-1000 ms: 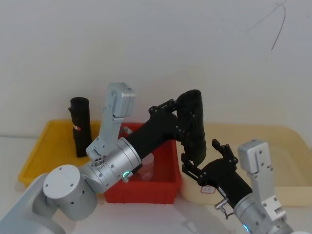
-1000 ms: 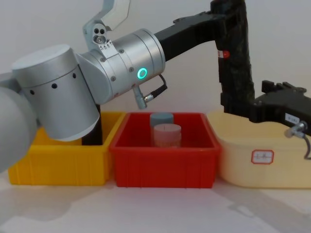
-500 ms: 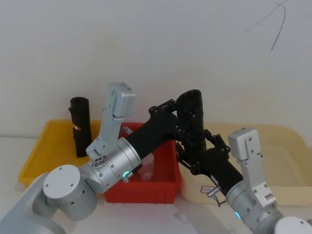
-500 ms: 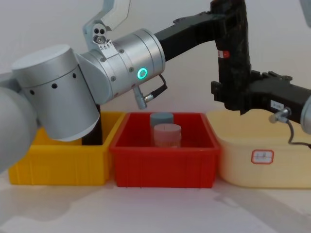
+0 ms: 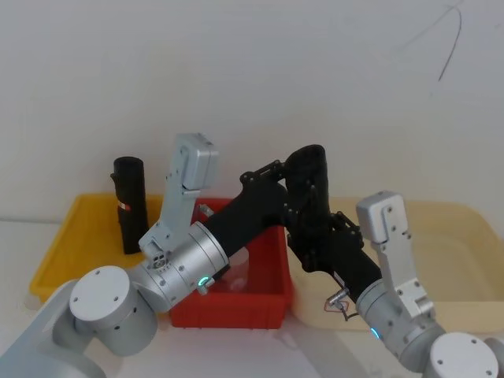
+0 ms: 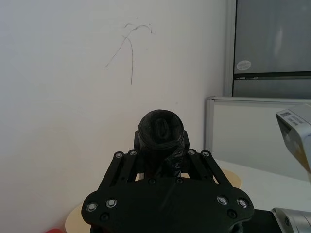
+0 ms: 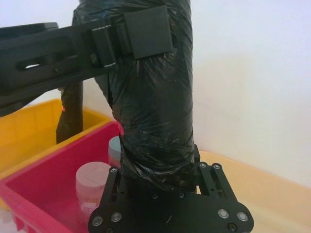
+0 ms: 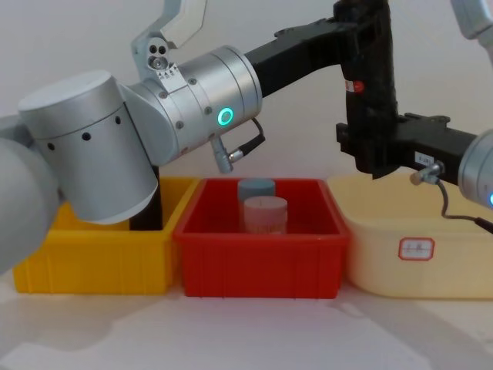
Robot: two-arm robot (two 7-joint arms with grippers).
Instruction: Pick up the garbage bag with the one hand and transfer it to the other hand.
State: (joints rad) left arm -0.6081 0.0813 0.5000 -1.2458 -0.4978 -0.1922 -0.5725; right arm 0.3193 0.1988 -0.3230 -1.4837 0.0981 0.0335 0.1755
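A plain white wall [image 5: 236,71] bearing a thin dark scrawl [image 6: 131,68] rises behind the white tabletop [image 8: 254,331].

The black, crinkly garbage bag [image 8: 373,100] stands upright in mid-air, the one hand [image 8: 362,31] clamping its top, the other hand [image 8: 368,148] at its base.

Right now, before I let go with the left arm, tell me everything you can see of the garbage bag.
The garbage bag is a tight roll of crinkly black plastic with a rounded top and a small red label on its side. It stands nearly upright in the air, above where the red bin meets the cream bin, touching neither. The left pincer is clamped on it near the top, and the right pincer is around its lower end.
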